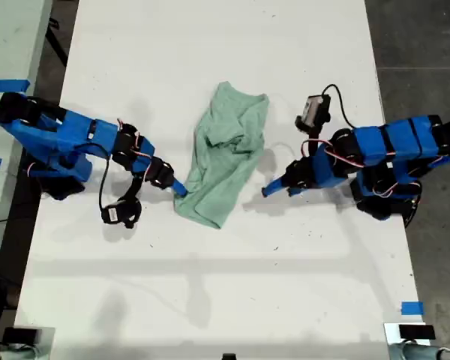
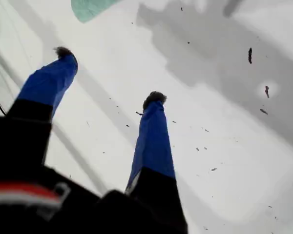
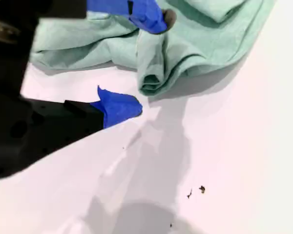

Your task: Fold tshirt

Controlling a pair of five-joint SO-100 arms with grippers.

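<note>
Exterior view shows the tshirt (image 1: 226, 154) lying bunched and wrinkled near the middle of the white bench (image 1: 210, 300), between the two arms, running diagonally from a rounded upper end to a lower corner nearer the exterior view's left.

First gripper: my first gripper (image 2: 110, 75) is released. Both fingers (image 2: 151, 141) are spread over bare bench, holding nothing. Only a corner of the garment appears at the frame edge, so this is the arm at the exterior view's right, just apart from the cloth.

Second gripper: my second gripper (image 3: 136, 61) is at the cloth's lower edge, on the exterior view's left. The fingers stand apart, one over the fabric and one on the bench beside a rolled fold. No cloth is pinched between them.

Handling: the garment appears light, soft and limp. It will sag and drag, not hold shape. Layers are stacked, so a pinch may take several plies at once.

Grasp points: take a single hem or corner at the outer edge, not the rolled bundle. Spread it flat before any fold.
</note>
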